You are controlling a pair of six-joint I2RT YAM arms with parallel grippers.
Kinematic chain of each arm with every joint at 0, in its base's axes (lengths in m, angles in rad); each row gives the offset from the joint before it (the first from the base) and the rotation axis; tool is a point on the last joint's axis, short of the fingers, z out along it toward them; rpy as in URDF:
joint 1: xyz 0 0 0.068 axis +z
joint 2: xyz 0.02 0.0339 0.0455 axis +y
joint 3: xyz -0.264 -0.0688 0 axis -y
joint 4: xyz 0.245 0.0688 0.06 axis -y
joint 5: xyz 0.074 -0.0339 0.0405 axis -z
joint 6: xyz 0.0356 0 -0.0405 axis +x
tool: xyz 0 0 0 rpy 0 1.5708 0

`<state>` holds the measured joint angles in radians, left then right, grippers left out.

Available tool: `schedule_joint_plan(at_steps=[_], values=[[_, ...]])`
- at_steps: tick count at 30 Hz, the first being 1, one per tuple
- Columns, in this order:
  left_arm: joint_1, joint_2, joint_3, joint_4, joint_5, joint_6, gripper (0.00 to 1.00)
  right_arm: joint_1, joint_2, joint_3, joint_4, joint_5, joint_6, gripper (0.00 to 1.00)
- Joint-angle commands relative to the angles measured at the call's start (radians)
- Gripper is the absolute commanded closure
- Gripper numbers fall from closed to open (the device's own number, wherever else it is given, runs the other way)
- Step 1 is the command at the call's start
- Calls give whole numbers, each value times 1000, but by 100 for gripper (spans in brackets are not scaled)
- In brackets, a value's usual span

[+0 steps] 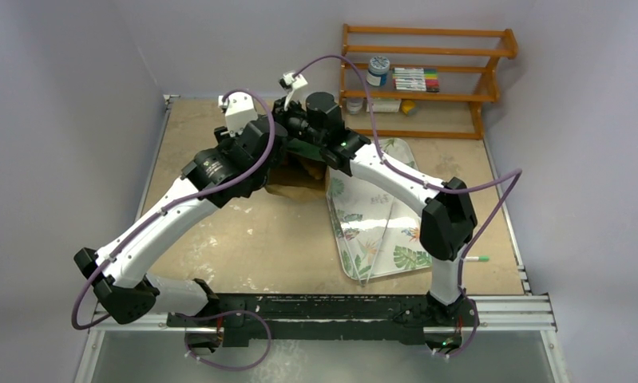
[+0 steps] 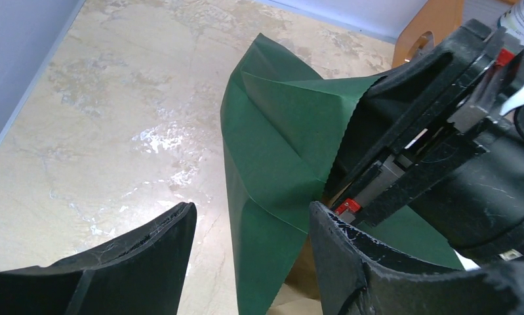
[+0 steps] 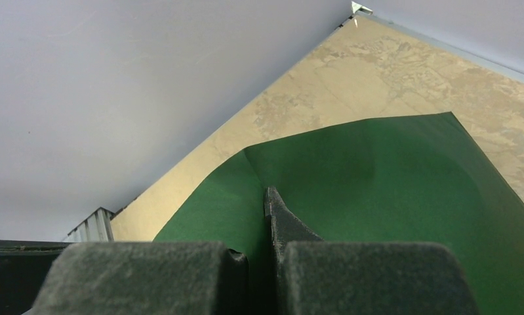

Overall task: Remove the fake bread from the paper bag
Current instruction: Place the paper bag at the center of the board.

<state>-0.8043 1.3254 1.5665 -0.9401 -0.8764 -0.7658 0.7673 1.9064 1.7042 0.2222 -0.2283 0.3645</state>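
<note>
My worry was the dark green rectangular paper bag (image 2: 279,151) tearing or slipping free, since the right fingers (image 3: 280,220) were pressed together on only its thin rim. The left fingers (image 2: 155,252) stood spread, with the bag's folded edge between them toward twelve o'clock. The toy bread was hidden, presumably inside.

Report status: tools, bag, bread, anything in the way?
Right tool shut on paper bag rim. Left tool open at bag's folded side, gripping nothing. No bread in view. Leaf-patterned tray beside bag, right side.
</note>
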Motion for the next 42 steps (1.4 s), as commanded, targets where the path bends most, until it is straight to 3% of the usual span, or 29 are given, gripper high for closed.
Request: schedule_joint_plan(at_steps=[1, 13, 22, 28, 36, 39, 41, 42], values=[[5, -26, 12, 34, 2, 13, 37, -5, 8, 45, -7, -17, -18, 100], [5, -6, 15, -8, 13, 22, 37, -5, 23, 67, -19, -25, -27, 100], [6, 31, -16, -84, -68, 8, 48, -5, 8, 58, -27, -28, -49, 100], [5, 52, -49, -56, -179, -4, 47, -5, 7, 55, -42, -40, -61, 100], [28, 72, -131, 121, -294, 53, 45, -5, 5, 31, -64, -47, -90, 97], [44, 76, -172, 184, -320, 73, 58, -5, 1, 17, -82, -57, -94, 95], [54, 71, -209, 224, -328, 80, 97, -5, -6, 0, -89, -66, -96, 92], [56, 69, -224, 227, -338, 57, 100, -5, -12, -8, -92, -64, -97, 89]])
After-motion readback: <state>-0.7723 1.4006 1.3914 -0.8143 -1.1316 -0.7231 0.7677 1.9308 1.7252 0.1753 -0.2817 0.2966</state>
